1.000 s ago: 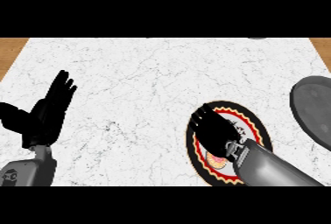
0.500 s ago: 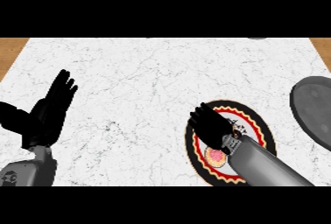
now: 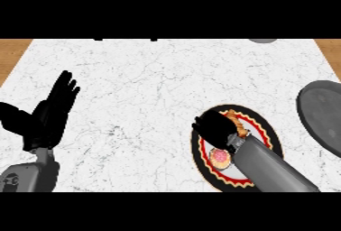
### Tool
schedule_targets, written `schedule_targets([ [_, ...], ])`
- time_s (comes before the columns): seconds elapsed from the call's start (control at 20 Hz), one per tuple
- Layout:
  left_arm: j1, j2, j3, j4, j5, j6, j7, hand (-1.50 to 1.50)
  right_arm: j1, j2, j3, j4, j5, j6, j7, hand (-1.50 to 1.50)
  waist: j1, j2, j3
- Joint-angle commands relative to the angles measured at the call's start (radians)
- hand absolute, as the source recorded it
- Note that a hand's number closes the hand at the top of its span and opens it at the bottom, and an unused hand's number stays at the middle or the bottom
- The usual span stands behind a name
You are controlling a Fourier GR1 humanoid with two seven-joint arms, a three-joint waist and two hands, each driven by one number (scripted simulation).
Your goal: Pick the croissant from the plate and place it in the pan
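The right hand (image 3: 214, 127) is now over the plate (image 3: 265, 131), and its fingers are curled round the croissant (image 3: 236, 124); only a brown, crusty edge of the croissant shows at the right side of the hand. Half a second ago the hand was in nearly the same place on the plate, and the brown edge was not to be seen. So the grasp seems to be made, though I cannot tell if the croissant is already lifted off the plate, because the hand hides most of it. The plate lies on the white marble surface (image 3: 153, 90). The pan (image 3: 325, 115) is at the right edge, near the plate but apart from it, so the carrying is not yet done. The left hand (image 3: 47, 117) rests open at the left, fingers up.
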Motion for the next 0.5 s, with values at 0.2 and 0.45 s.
schedule_targets([
  [0.2,0.000,0.003,0.012,-0.014,0.023,-0.025,0.027,0.00,-0.028,0.024,-0.042,0.153,0.029,-0.088,-0.100,1.50,0.005,0.020,0.007],
  [0.45,0.034,-0.012,0.006,0.004,-0.014,-0.017,-0.044,0.00,0.057,0.007,-0.082,0.078,0.014,-0.137,-0.129,1.50,-0.002,0.019,0.006],
])
